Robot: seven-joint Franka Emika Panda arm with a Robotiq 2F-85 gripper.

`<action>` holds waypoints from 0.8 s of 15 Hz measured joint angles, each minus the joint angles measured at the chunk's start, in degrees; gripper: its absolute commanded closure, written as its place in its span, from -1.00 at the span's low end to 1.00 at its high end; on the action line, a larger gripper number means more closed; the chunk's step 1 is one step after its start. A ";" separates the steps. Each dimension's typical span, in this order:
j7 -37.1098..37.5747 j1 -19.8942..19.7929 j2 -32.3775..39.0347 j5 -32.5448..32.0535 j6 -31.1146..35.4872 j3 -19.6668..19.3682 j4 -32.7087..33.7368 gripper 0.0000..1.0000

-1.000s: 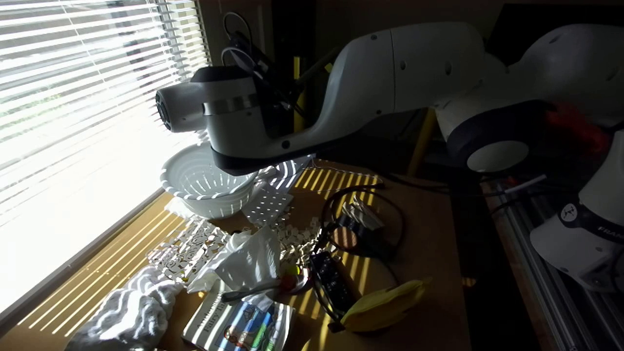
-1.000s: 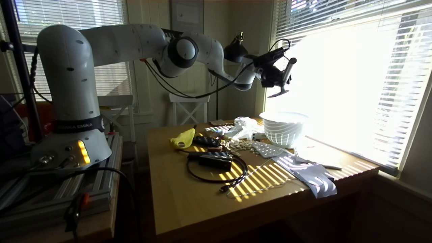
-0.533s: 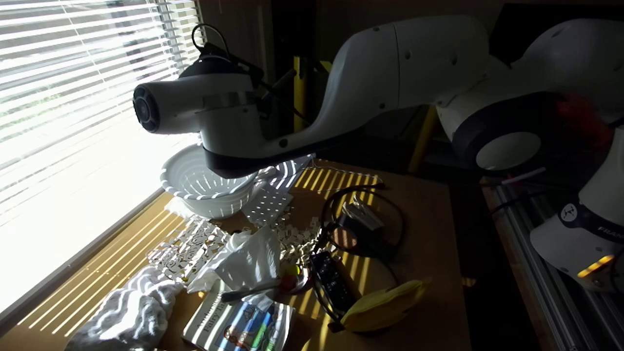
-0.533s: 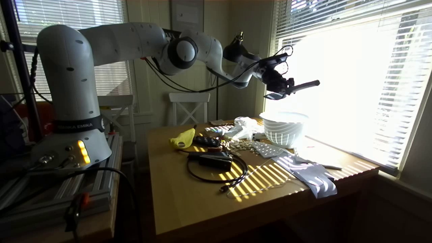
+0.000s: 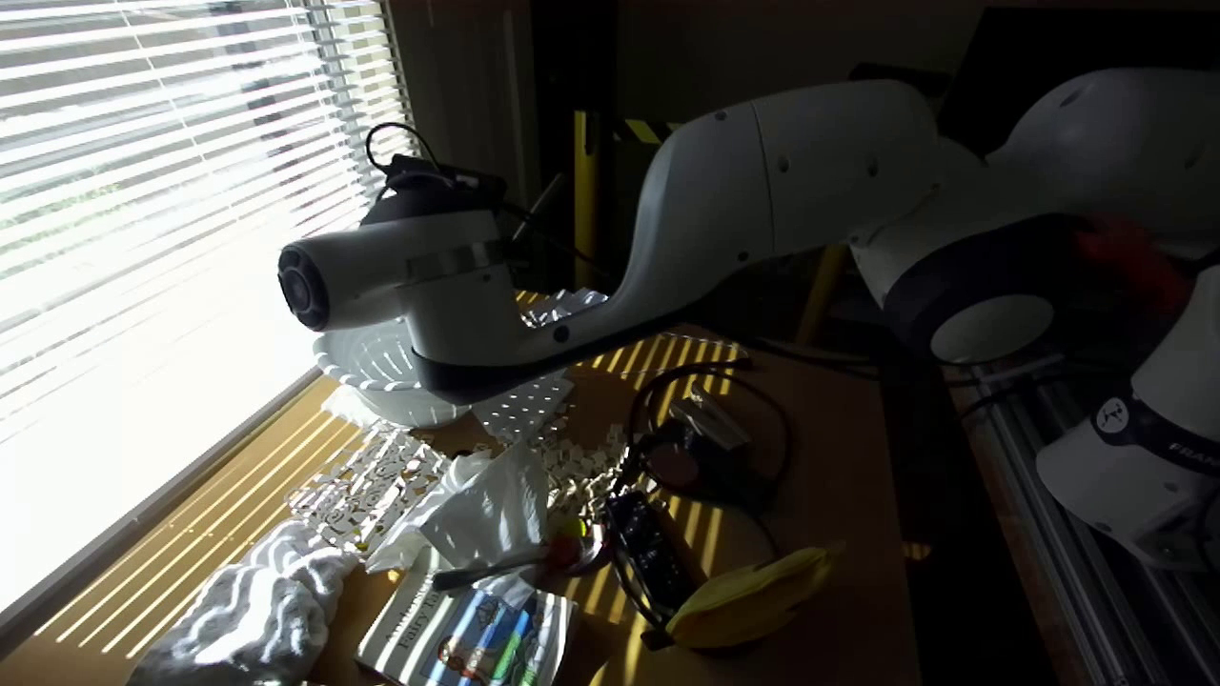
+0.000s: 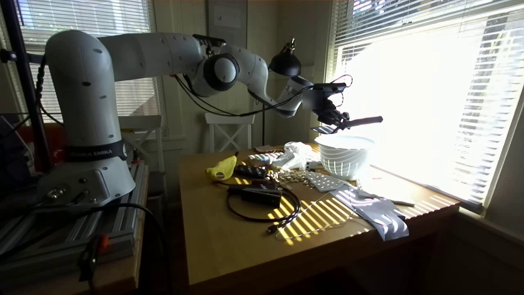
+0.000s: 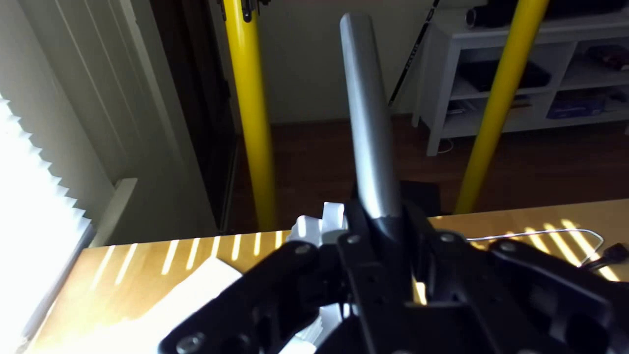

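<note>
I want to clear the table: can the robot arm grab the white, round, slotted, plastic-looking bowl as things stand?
Probably not: the black gripper clamps a long, grey, metallic-looking cylindrical handle, leaving no free jaws. The way itself looks fairly free, with the bowl lower and seemingly close by.

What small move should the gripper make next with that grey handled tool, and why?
I'd probably ease the gripper sideways toward the white bowl before any lowering. It grips the tool, whose flat end, in an exterior view, shows above the rim's edge, not its middle; depth is hard to judge.
</note>
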 measured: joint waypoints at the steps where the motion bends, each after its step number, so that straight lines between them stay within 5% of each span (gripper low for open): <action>1: -0.03 0.40 0.53 0.00 -1.44 -0.38 0.00 0.89; 8: 7.48 0.74 0.73 0.43 -13.77 -0.91 0.53 0.89; 12: 2.16 0.98 0.55 -0.46 -6.37 -1.33 0.36 0.89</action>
